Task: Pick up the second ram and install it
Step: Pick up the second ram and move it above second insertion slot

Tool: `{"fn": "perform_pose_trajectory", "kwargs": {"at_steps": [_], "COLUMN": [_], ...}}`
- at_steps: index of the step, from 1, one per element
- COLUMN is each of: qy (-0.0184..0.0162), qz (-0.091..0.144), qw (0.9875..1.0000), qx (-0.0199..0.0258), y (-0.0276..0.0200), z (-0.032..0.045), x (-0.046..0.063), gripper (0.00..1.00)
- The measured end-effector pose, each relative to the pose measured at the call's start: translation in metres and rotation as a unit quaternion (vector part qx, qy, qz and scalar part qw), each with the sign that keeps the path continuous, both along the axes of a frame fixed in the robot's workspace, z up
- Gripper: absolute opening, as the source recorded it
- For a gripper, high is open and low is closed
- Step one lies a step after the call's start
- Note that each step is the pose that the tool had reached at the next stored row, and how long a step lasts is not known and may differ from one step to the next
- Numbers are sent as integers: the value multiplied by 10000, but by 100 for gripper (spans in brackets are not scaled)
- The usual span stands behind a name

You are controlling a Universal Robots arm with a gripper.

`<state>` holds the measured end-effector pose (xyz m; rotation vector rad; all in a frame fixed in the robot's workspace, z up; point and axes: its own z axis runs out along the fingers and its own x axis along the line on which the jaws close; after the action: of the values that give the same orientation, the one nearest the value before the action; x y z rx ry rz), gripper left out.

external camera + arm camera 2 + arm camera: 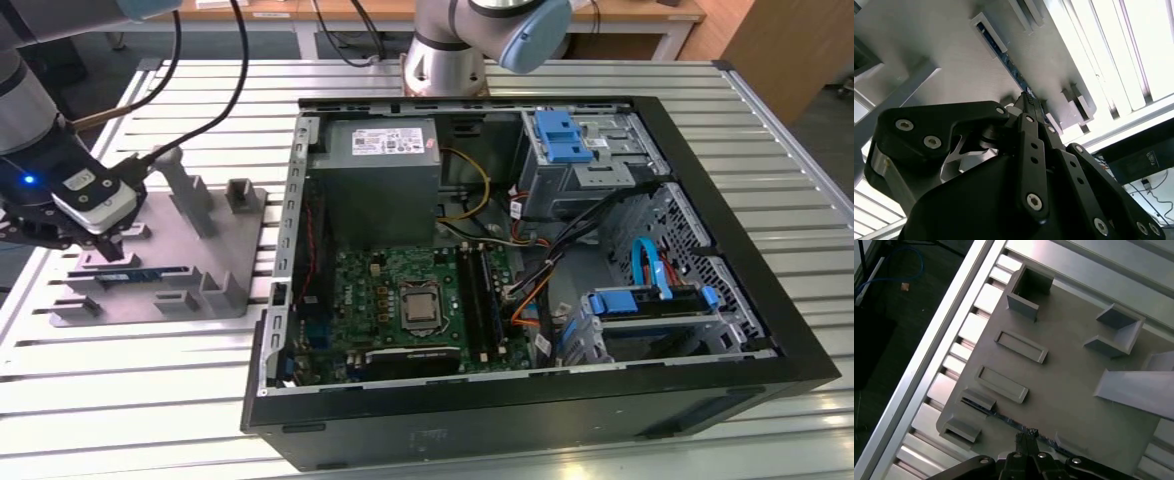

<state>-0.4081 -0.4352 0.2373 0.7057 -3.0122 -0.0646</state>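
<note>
Fixture plate (1064,370), hand (1026,434) pinching second ram (1013,70) — exterior view, computer case (534,425).

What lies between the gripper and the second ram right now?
Nothing. In both wrist views the gripper sits right at the second ram, no gap showing; the ram lies in its holder on the grey fixture plate.

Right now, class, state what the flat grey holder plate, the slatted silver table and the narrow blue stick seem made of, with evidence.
The flat grey holder plate: probably plastic; matte, uniform grey, moulded pockets. The slatted silver table: likely aluminium; bright brushed sheen, extruded-looking slats. The narrow blue stick: seemingly circuit board; blue edge with dark parts.
</note>
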Motion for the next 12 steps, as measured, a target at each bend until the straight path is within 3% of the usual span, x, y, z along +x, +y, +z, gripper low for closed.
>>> {"fn": "perform_pose_trajectory", "kwargs": {"at_steps": [12], "qy": [0], "qz": [318], "qw": [9995], "qx": [0], "y": [0], "z": [-1], "x": [0], "gripper": [10]}}
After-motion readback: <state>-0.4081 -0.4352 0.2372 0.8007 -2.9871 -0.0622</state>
